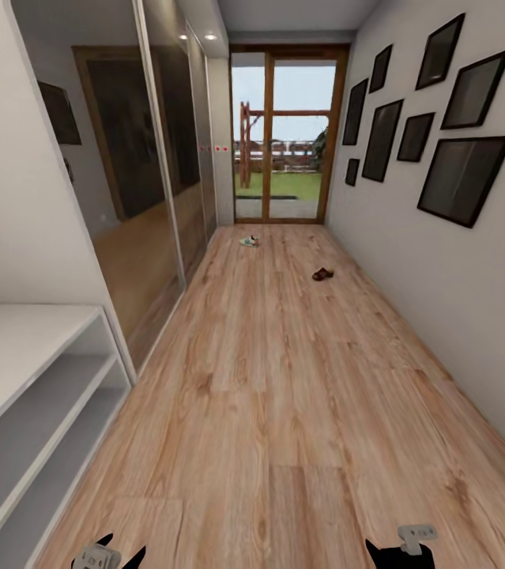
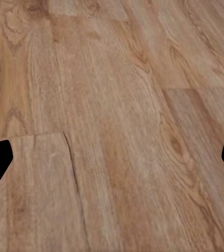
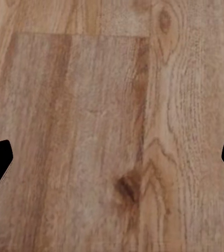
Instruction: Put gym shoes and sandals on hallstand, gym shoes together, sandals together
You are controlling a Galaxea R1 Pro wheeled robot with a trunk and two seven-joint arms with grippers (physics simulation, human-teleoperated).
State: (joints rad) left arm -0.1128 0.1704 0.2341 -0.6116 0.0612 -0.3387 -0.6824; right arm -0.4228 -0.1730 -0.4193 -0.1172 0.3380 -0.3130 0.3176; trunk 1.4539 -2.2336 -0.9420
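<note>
Far down the corridor floor point(image 1: 284, 379) lies a gym shoe point(image 1: 249, 241), white with green, close to the glass door. A brown sandal point(image 1: 322, 274) lies on the planks nearer to me and further right, toward the right wall. Both are several metres from my arms. My left gripper point(image 1: 124, 552) and right gripper point(image 1: 390, 549) hang low at the near edge of the head view. In the wrist views the left gripper point(image 2: 112, 157) and right gripper point(image 3: 112, 157) stand open over bare planks, holding nothing.
A pale grey two-tier shelf bench point(image 1: 23, 371) stands along the left wall beside me; I cannot tell whether it is the hallstand. Mirrored wardrobe doors point(image 1: 149, 197) run beyond it. Dark picture frames point(image 1: 461, 174) hang on the right wall. A glass door point(image 1: 284, 134) closes the far end.
</note>
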